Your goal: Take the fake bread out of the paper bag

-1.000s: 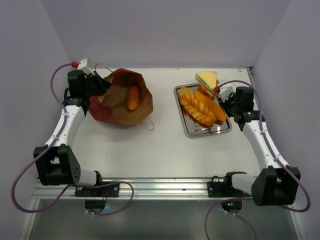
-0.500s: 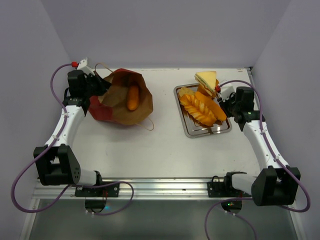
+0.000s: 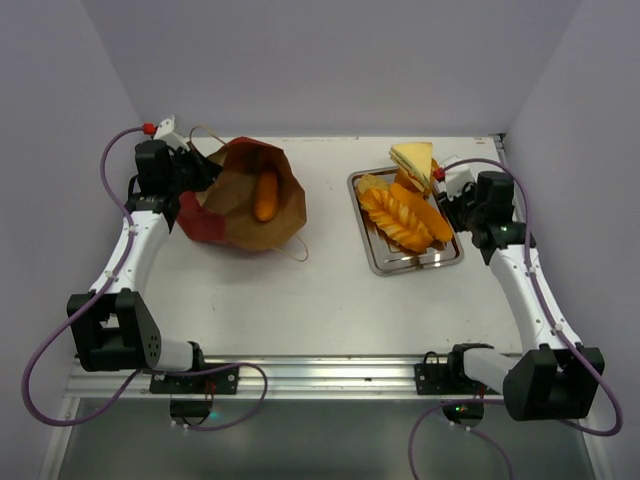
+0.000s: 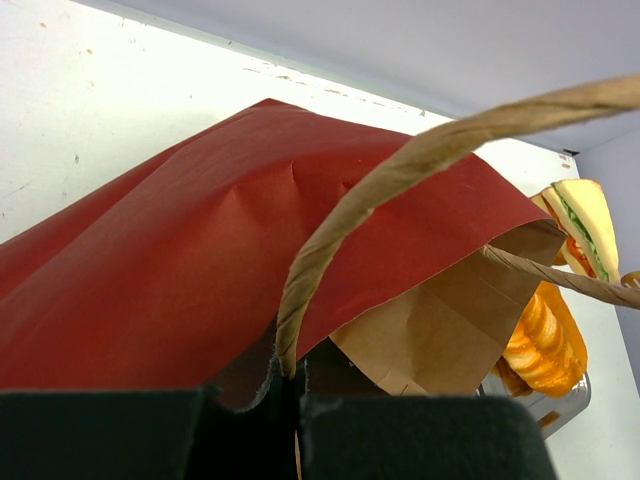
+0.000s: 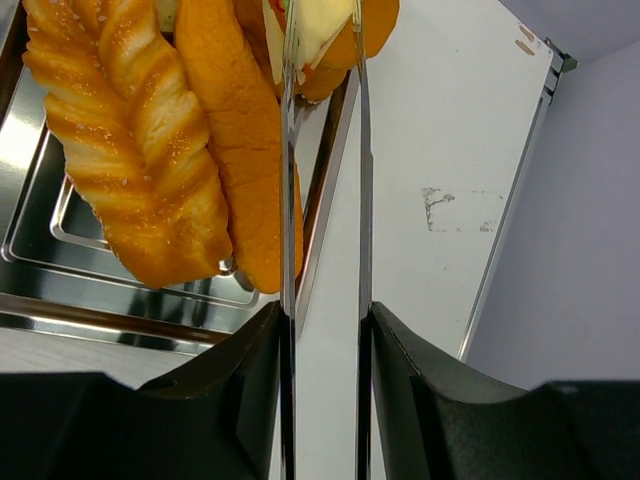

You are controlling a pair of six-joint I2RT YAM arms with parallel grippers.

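On the tabletop (image 3: 320, 310), right of middle, a steel tray (image 3: 415, 264) carries most of the fake bread (image 3: 400, 215). The right tool (image 3: 438, 186) is narrowly parted, with the sandwich (image 3: 413, 157) ahead of its tips. Farther left, the paper bag (image 3: 215, 222) lies open with one loaf (image 3: 265, 194) inside, its rim pinched by the left tool (image 3: 196, 168).

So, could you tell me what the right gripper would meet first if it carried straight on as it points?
Most likely the sandwich, at the far end of the steel tray ahead of the open right gripper, though depth is unclear.
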